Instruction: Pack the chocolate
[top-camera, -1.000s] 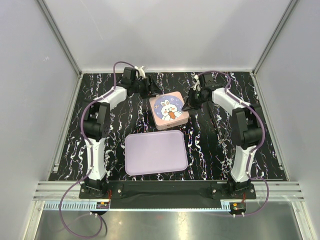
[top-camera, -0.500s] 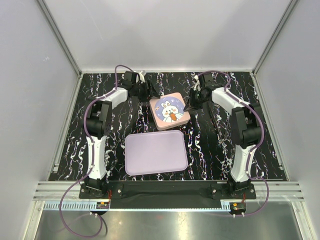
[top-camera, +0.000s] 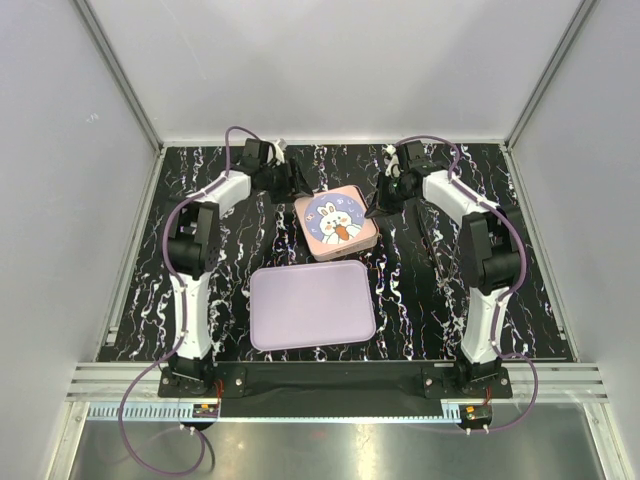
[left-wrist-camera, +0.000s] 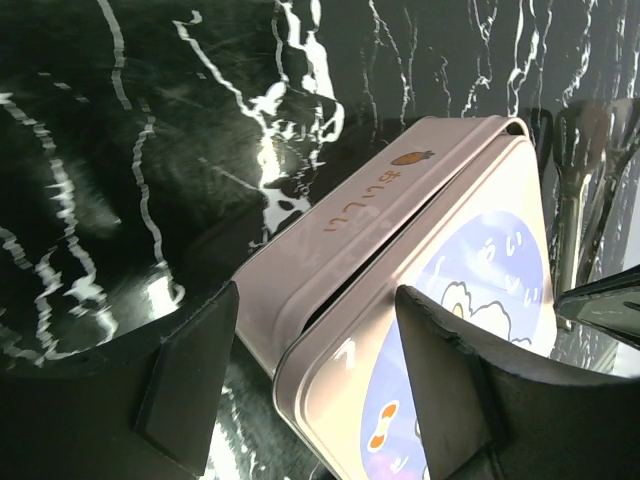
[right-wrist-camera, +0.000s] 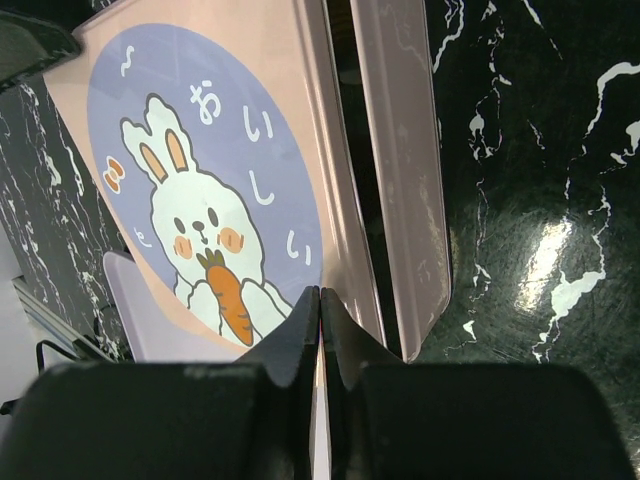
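Note:
The chocolate is hidden in every view. A pink square tin (top-camera: 338, 222) with a rabbit on its lid stands behind the lilac tray (top-camera: 312, 305). My left gripper (top-camera: 297, 186) is open and straddles the tin's back left corner (left-wrist-camera: 300, 340), one finger (left-wrist-camera: 190, 370) beside the base and the other over the lid (left-wrist-camera: 490, 250). A dark gap shows between lid and base. My right gripper (top-camera: 376, 210) is shut, its tips (right-wrist-camera: 320, 292) at the right edge of the lid (right-wrist-camera: 200, 170), next to the base wall (right-wrist-camera: 400, 180). I cannot tell whether it pinches the rim.
The tin and tray sit on a black marbled tabletop (top-camera: 430, 300) walled in by grey panels on three sides. Both arms reach in from the near edge, their purple cables looping at the back.
The right gripper's fingers have closed at the lid's right edge. The tin has shifted slightly to the left and turned a little. The left gripper stays open at the corner.

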